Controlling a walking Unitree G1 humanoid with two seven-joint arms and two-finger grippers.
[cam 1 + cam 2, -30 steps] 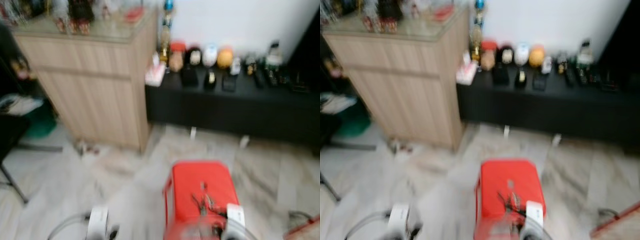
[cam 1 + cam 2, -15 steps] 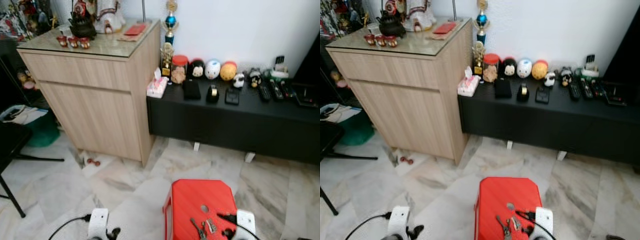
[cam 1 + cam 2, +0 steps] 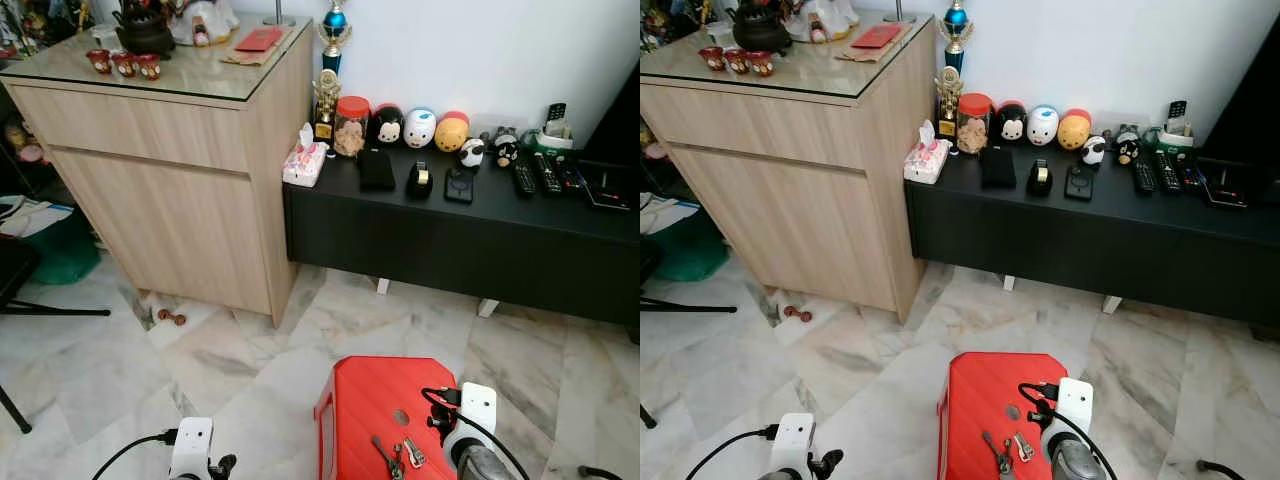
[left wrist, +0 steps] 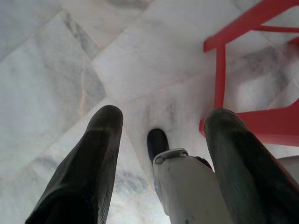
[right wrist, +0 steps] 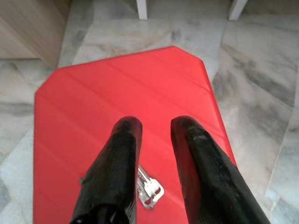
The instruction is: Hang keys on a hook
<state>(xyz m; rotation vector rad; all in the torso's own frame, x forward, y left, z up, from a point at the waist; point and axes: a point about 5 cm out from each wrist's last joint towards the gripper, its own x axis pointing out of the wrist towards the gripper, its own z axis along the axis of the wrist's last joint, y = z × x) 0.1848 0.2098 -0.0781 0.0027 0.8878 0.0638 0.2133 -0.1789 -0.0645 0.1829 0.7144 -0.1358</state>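
Keys [image 3: 398, 460] lie flat on the red stool [image 3: 375, 395], near its 6 o'clock edge. Right gripper [image 5: 156, 128] hovers just above the stool top, fingers spread, nothing between them; keys sit under it near the left finger. Left gripper [image 4: 161, 123] hangs idle over the marble floor [image 3: 250, 370], fingers spread, stool leg at 2 o'clock. Wooden cabinet [image 3: 170, 180] at 10, black console [image 3: 470, 235] at 1.
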